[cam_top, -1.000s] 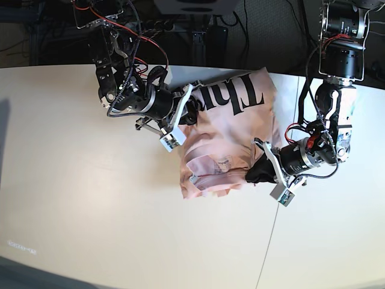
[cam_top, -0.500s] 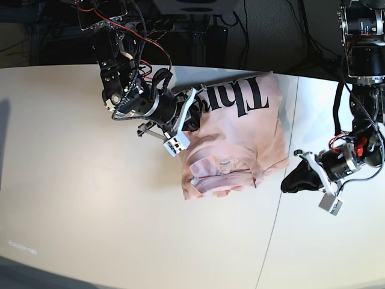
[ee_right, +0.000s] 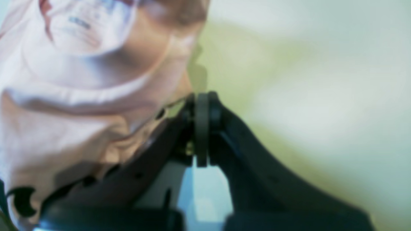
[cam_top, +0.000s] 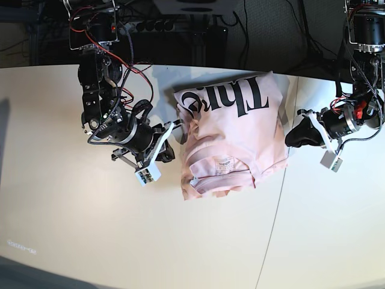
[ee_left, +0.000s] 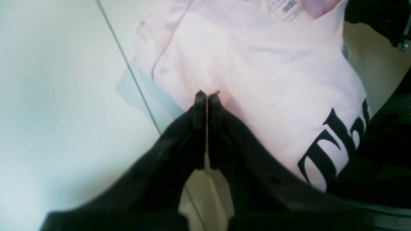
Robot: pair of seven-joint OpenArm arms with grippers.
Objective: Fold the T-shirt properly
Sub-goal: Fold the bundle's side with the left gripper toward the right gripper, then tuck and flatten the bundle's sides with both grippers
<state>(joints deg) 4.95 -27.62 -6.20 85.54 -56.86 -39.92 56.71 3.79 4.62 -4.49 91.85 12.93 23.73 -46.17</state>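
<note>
While T-shirt [cam_top: 231, 135] shows "Thi", left gripper [cam_top: 293, 136] & right gripper [cam_top: 174, 137] clenched, empty.

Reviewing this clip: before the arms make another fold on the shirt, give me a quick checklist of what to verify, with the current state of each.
1. Left gripper empty and off the T-shirt: ok, jaws shut, beside the shirt's edge.
2. Right gripper empty and off the shirt: ok, jaws shut on nothing, just beside the cloth.
3. Shirt fully on the table: ok, all of it lies on the surface.
4. Fold neat: not ok, the collar end is bunched and the edges are uneven.
5. Lettering tucked inside: not ok, it faces up.
6. Layers underneath lying flat: cannot tell, they are hidden.
</note>
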